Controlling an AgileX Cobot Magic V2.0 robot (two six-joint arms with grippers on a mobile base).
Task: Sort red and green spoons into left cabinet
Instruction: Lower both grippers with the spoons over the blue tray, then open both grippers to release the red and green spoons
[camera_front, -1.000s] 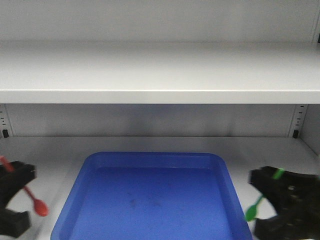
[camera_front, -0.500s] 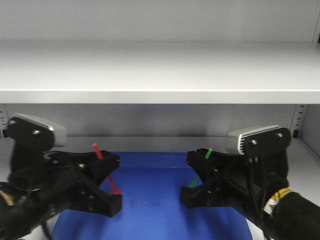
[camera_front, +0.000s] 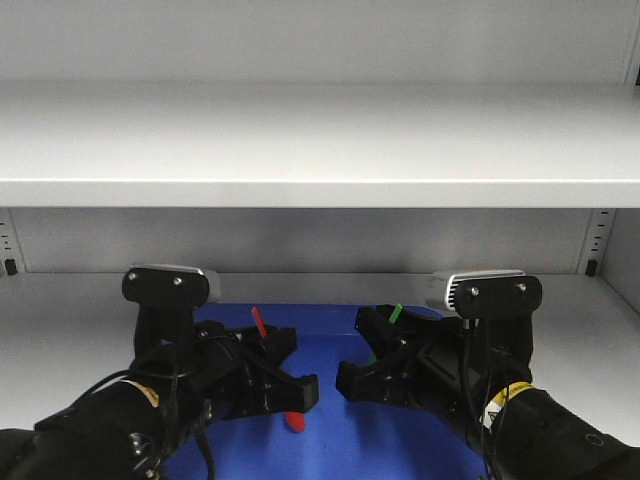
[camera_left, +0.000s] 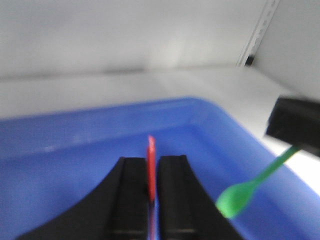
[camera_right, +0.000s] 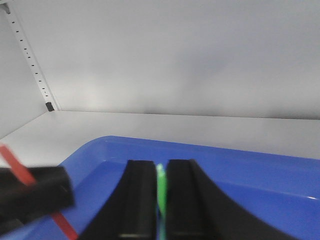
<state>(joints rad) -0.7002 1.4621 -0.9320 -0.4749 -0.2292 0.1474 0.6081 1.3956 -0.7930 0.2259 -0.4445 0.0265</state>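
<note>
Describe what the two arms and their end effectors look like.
Both arms, left and right, are black. The left end effector and right end effector each have two flat black fingers with curved inner edges. A rounded silver-grey housing with bright screws sits above each wrist, left and right. Thin black cables loop along the arms; the right arm bears a yellow-and-black band.

Red spoon (camera_front: 259, 321), green spoon (camera_front: 396, 313): tilted, inside cabinet (camera_front: 320, 150).

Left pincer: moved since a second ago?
Yes. The left pincer has swung right, from left of the blue tray to above it, shut on the red spoon.
</note>
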